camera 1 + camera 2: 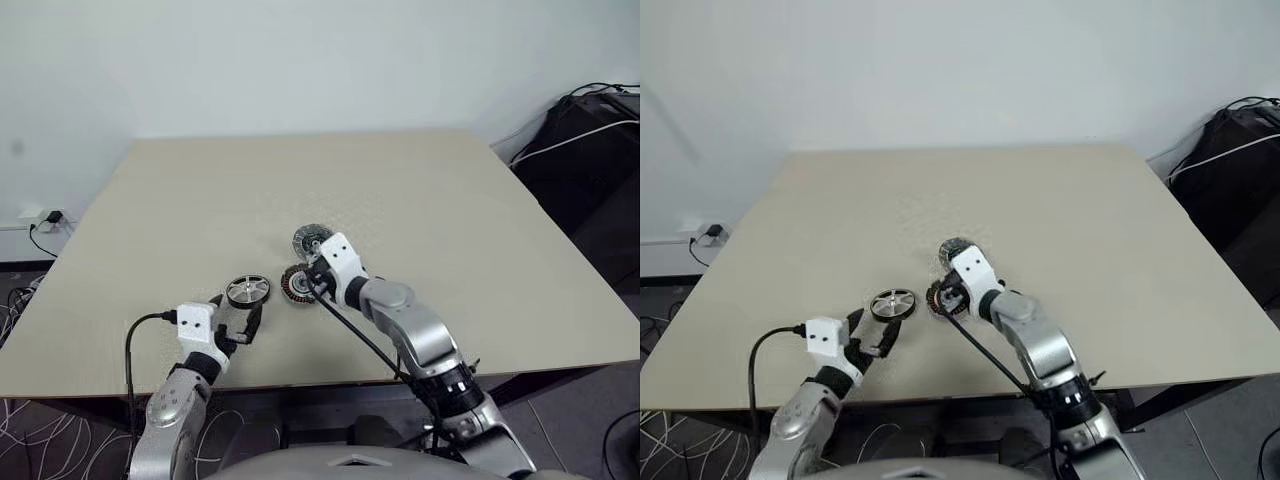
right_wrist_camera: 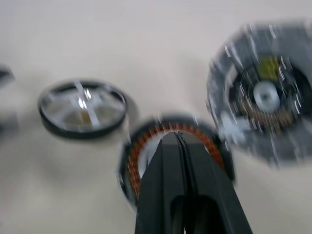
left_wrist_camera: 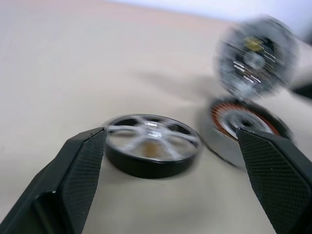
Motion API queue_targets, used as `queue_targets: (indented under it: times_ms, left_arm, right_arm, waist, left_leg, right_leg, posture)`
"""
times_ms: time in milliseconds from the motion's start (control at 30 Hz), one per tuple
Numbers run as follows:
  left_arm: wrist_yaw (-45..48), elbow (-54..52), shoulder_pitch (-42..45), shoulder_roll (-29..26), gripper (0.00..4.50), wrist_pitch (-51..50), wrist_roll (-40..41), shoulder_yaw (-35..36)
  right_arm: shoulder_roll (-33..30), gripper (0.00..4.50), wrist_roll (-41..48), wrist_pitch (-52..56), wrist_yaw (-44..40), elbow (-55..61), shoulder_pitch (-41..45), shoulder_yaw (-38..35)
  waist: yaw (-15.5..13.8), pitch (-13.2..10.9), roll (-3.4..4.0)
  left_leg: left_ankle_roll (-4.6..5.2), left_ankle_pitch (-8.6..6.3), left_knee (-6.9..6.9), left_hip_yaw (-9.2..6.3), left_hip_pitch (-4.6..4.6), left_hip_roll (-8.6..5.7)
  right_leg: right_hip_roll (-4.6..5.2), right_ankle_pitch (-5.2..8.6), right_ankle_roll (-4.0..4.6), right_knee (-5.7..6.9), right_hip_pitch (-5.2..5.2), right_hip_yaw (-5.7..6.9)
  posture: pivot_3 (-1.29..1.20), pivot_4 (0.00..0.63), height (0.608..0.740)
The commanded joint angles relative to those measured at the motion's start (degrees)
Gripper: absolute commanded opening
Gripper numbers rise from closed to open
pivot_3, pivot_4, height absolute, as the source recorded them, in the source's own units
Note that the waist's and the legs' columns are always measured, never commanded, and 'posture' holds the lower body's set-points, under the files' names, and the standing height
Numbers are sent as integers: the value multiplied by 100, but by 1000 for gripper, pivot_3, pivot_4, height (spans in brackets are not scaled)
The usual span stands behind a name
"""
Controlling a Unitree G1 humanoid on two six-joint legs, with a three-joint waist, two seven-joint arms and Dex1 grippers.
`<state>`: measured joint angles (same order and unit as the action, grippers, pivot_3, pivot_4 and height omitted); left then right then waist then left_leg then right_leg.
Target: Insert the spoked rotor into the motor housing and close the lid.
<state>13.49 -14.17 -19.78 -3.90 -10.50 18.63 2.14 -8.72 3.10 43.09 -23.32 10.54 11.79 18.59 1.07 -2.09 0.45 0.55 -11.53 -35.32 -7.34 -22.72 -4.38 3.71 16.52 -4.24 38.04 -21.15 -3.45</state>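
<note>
The spoked rotor (image 1: pixel 248 290) lies flat on the table, silver with a black rim. Just right of it sits the motor housing (image 1: pixel 296 284), copper windings showing (image 2: pixel 141 151). The lid (image 1: pixel 312 241) is just behind the housing, its ribbed face with the dark hub showing (image 3: pixel 256 58). My left gripper (image 1: pixel 237 318) is open, close in front of the rotor (image 3: pixel 151 144), one finger (image 3: pixel 83 168) to each side of it and clear of it. My right gripper (image 2: pixel 175 137) is shut with nothing in it, its tip over the housing.
The beige table (image 1: pixel 450 200) spreads wide behind and to both sides of the three parts. A black cable (image 1: pixel 355 335) runs along the right arm. Dark equipment with cables (image 1: pixel 590 130) stands off the table at the far right.
</note>
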Motion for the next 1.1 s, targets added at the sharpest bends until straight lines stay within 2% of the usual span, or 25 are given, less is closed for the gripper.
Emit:
queue_targets:
  times_ms: [33, 300, 667, 867, 967, 1100]
  left_arm:
    - [-110, -390, 143, 106, 4500, -600, 633, 225]
    - [-544, -231, 413, 369, 4500, -1658, 1355, 572]
    - [-1106, 19, 799, 1071, 4500, -2312, 2525, 1140]
    - [-1385, 185, 906, 1237, 4500, -2337, 3130, 1246]
    - [-1480, 268, 945, 1330, 3954, -2269, 3430, 1266]
    - [-1588, 318, 969, 1318, 2634, -2207, 3664, 1213]
  right_arm:
    - [-39, 25, 81, 36, 103, 515, -136, -191]
    - [-144, 25, 215, 218, 264, 884, -523, -478]
    - [-61, 25, 357, 283, 394, 916, -520, -568]
    - [-69, 25, 402, 306, 418, 899, -504, -611]
    - [-71, 0, 408, 317, 423, 898, -502, -617]
    - [-62, 0, 420, 337, 433, 904, -505, -623]
  waist:
    - [12, -4, -6]
    - [-7, -11, -22]
    - [-37, -22, -39]
    - [-45, -27, -53]
    - [-44, -27, -54]
    - [-43, -27, -54]
  left_leg:
    - [0, 0, 0, -1, 0, 1]
    - [0, 0, -7, -2, 0, 1]
    - [0, 0, -11, -1, 0, 1]
    - [0, -1, -12, 0, -2, -1]
    - [1, -1, -12, 0, -2, -1]
    - [0, -1, -12, 0, -2, -1]
  right_leg:
    - [-1, 0, 0, 1, 0, 1]
    - [-2, 0, 0, -1, 5, 2]
    - [-3, 0, 0, -1, 8, 2]
    - [-1, 0, 1, -9, 10, 1]
    - [-1, -1, 1, -11, 10, 1]
    - [-1, -1, 1, -11, 10, 1]
  posture:
    - [0, 0, 740]
    - [0, 0, 740]
    - [0, 0, 740]
    - [0, 0, 740]
    - [0, 0, 740]
    - [0, 0, 740]
